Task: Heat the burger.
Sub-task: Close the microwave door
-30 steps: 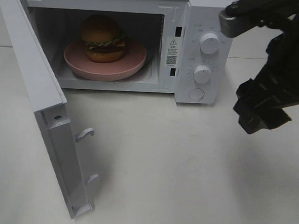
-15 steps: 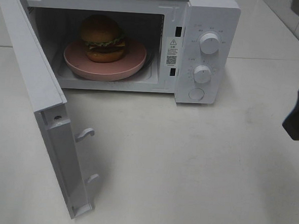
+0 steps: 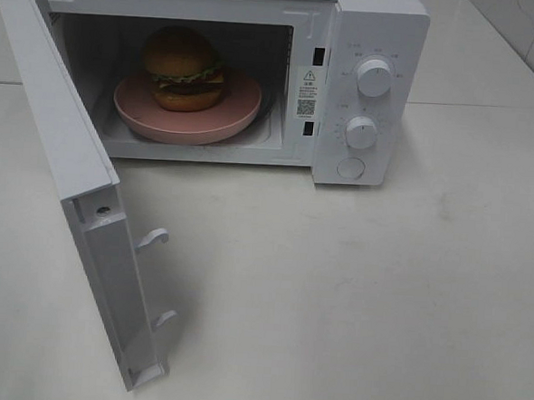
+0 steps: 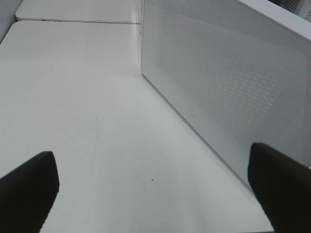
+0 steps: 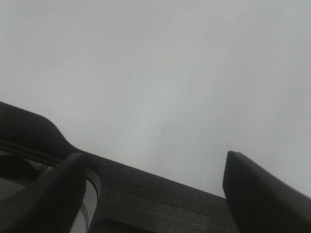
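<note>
While both pairs of fingers stand apart from everything else, the white desk (image 3: 361,296) takes up most of the scene. Its pale top fills the gap between the left fingers (image 4: 29,191) and runs on ahead of them. On it sits the white microwave (image 3: 377,25), well away from either pair of fingers. Its door (image 3: 54,123) is swung wide open. The door's dotted outer face rises ahead of the left fingers and slants in until one finger hides its near end. The left fingers are spread wide with nothing held between them. The right fingers (image 5: 265,194) are parted as well and grip nothing. Past their tips lies only a plain pale surface, and I cannot tell which surface it is. Inside the microwave's cavity, on the far side of the door from the left fingers, a round pink plate (image 3: 241,108) lies flat on the oven floor. The burger (image 3: 183,68) stands upright on that plate, brown bun on top, lettuce and dark patty below, apart from both pairs of fingers. Two white latch hooks (image 3: 153,238) jut from the door's inner edge. On the control panel sit an upper knob (image 3: 374,77), a lower knob (image 3: 361,132) and, beneath them, a round button (image 3: 350,168).
</note>
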